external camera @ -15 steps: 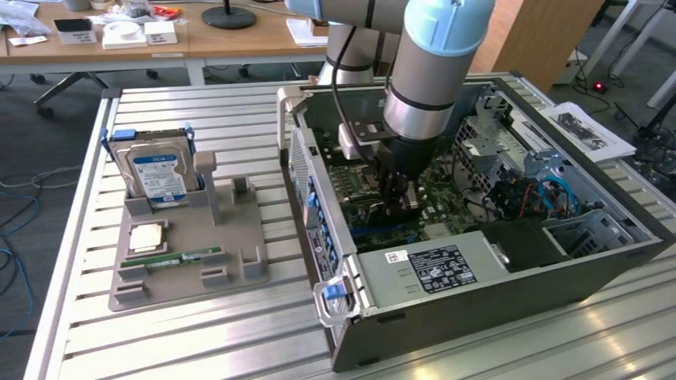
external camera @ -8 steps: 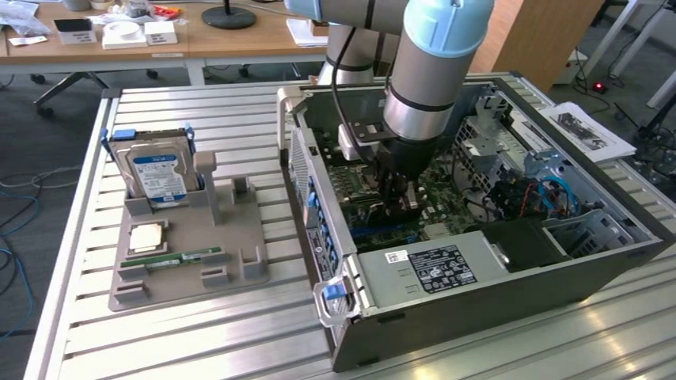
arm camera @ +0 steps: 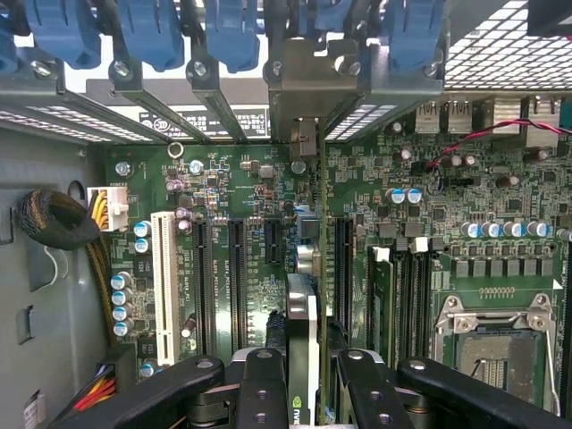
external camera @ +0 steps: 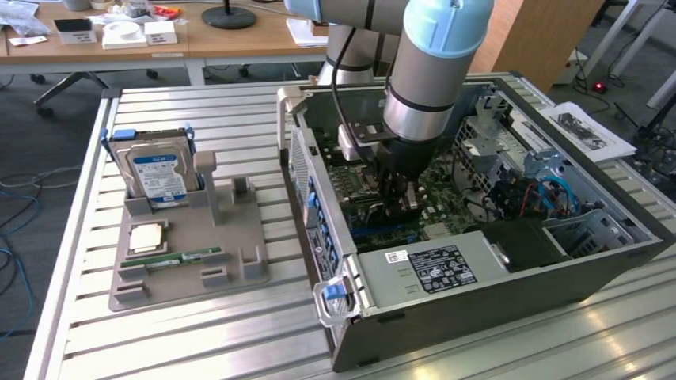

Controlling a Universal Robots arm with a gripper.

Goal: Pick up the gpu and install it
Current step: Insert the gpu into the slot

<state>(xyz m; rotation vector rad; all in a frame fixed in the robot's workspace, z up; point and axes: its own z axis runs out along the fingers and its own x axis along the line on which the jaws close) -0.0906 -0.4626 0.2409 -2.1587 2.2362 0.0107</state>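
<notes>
The gripper [arm camera: 304, 380] is pinching the gpu [arm camera: 302, 313] edge-on over the motherboard [arm camera: 268, 232], gripping its stiff, light, probably fragile card by the flat sides.

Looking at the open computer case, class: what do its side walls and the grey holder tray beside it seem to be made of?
Dark grey computer case walls: probably painted sheet metal, thin with folded edges and perforated panels. Matte grey holder tray: likely moulded or printed plastic, uniform dull surface with chunky blocky posts.
</notes>
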